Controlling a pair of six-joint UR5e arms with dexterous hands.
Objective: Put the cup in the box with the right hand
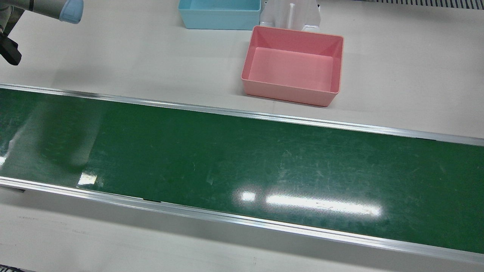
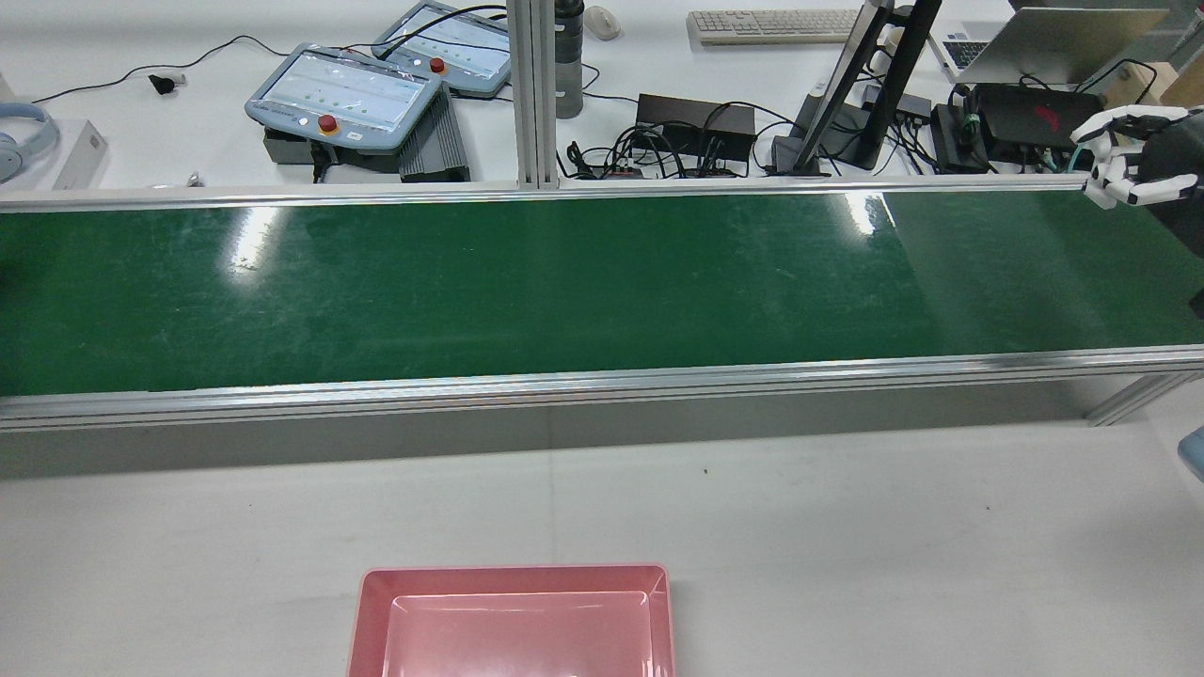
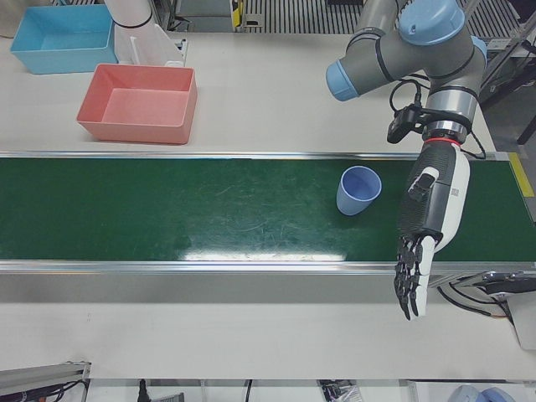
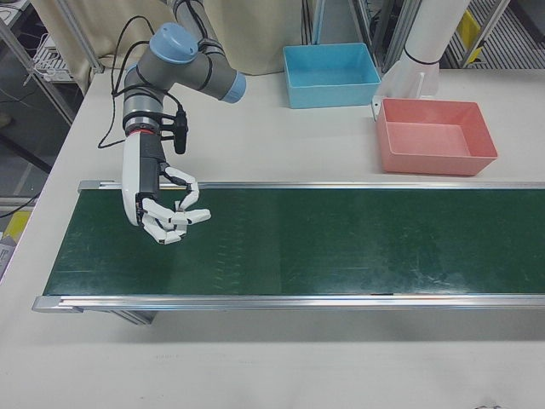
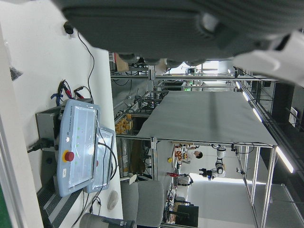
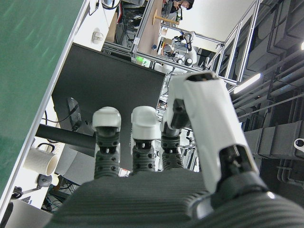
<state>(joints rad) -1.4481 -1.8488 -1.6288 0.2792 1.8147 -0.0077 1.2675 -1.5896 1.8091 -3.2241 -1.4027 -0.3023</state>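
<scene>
R hand [image 4: 168, 217] fingers half-curled, grasping nothing; L hand [image 3: 423, 243] fingers straight, empty. Cup [image 3: 358, 190] upright on belt [image 3: 167, 209], just beside L fingers, well apart from ours. Risk, we judge: long reach, may tip cup; pink box [image 4: 436, 135] far.

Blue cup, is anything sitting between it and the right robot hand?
Nothing visible. The blue cup stands on the green belt near the left robot hand, and the right robot hand hangs over the belt's other end. The belt between them is bare.
</scene>
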